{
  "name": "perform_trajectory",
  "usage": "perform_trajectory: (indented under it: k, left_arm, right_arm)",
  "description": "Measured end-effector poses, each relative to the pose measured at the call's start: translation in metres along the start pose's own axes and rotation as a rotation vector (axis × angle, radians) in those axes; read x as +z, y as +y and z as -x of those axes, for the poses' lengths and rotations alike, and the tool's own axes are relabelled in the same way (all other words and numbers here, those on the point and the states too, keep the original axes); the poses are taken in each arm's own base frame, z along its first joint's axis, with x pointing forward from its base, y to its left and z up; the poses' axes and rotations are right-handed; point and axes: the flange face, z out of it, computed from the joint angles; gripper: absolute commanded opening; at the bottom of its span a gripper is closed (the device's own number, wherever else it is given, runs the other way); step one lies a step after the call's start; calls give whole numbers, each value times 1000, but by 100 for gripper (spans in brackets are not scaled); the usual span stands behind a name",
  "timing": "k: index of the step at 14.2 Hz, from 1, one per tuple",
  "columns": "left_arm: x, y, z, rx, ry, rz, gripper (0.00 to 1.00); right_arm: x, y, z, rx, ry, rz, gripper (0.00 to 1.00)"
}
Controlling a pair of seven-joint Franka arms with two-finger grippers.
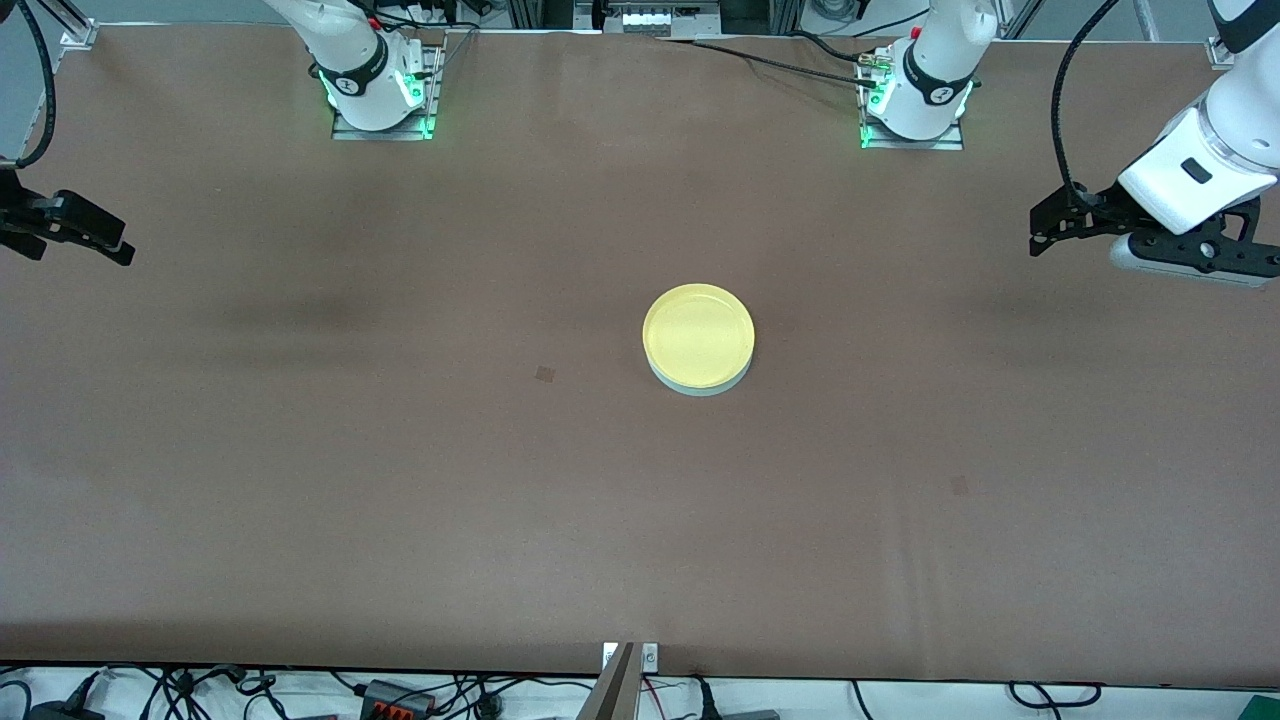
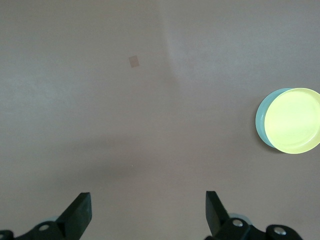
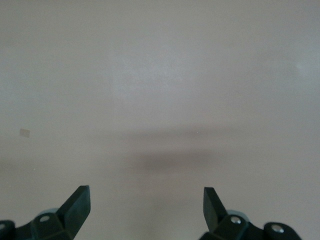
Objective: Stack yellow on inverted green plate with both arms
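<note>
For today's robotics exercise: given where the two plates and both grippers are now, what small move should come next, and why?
Probably none beyond staying parked: the yellow plate already sits on the green plate mid-table, slightly offset. The left gripper and right gripper hang open and empty over their own ends of the table.

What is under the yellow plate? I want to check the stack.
The green plate lies under the yellow plate; only a crescent of its edge shows. The rest is covered, so whether it is upside down cannot be seen.
</note>
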Motion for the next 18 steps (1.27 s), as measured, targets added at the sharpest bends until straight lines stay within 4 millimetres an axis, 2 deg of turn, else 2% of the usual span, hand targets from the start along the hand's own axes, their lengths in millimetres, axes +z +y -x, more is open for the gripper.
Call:
perform_trajectory:
  k: [18]
  left_arm:
    - [0, 0, 0, 0, 0, 0, 100]
  right_arm:
    - [2, 9, 2, 13, -14, 1, 100]
